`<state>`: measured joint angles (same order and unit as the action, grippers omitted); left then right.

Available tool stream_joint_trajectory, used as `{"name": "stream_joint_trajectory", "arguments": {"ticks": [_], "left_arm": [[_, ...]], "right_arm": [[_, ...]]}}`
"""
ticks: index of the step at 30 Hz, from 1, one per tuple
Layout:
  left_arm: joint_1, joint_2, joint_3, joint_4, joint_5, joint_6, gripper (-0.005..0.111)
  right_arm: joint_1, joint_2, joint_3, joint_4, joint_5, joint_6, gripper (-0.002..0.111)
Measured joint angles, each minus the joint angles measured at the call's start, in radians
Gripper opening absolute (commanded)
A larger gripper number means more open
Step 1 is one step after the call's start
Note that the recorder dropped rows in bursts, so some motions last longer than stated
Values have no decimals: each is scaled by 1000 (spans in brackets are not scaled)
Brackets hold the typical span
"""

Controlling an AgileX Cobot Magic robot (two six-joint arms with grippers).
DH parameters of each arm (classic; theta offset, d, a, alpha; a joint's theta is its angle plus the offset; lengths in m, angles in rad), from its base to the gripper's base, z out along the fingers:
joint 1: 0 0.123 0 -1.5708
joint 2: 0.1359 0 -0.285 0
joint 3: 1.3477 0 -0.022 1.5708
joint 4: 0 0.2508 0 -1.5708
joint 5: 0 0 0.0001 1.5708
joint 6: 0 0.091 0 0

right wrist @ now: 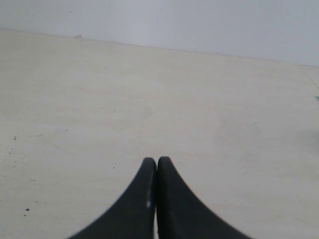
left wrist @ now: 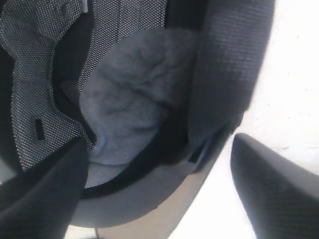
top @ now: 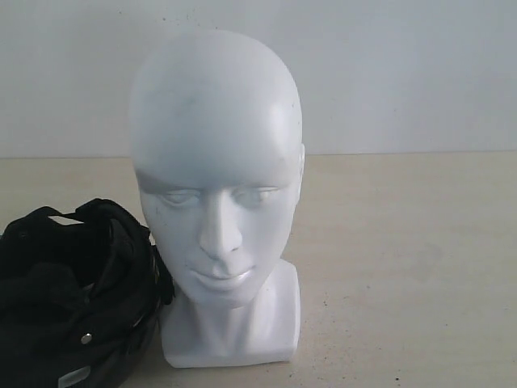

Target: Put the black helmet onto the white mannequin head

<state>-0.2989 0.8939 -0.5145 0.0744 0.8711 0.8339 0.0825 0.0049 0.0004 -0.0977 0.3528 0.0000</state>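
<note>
The white mannequin head (top: pixel 216 162) stands upright on its blocky neck base in the middle of the exterior view, face toward the camera. The black helmet (top: pixel 73 299) lies on the table against the head's left side, its padded inside and straps showing. No gripper shows in the exterior view. In the left wrist view my left gripper (left wrist: pixel 159 144) is open wide, astride the helmet's rim (left wrist: pixel 149 194): one finger is inside by the grey lining (left wrist: pixel 129 104), the other outside over the table. My right gripper (right wrist: pixel 157 160) is shut and holds nothing, low over bare table.
The beige table (top: pixel 404 267) stretches to the right of the head and ends at a pale wall (top: pixel 404 73) behind it. The right wrist view shows only the tabletop (right wrist: pixel 149 99) and the wall beyond.
</note>
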Motion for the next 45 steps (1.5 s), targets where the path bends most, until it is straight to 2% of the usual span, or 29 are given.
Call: {"name": "stream_joint_trajectory", "arguments": {"ticks": [13, 25, 45], "left_arm": [[0, 84, 0, -80, -76, -12, 78], [0, 112, 0, -336, -143, 26, 78], [0, 89, 25, -345, -170, 31, 78]], "right_arm": [[0, 0, 0, 0, 0, 0, 0], [0, 0, 0, 0, 0, 0, 0], [0, 0, 0, 0, 0, 0, 0]]}}
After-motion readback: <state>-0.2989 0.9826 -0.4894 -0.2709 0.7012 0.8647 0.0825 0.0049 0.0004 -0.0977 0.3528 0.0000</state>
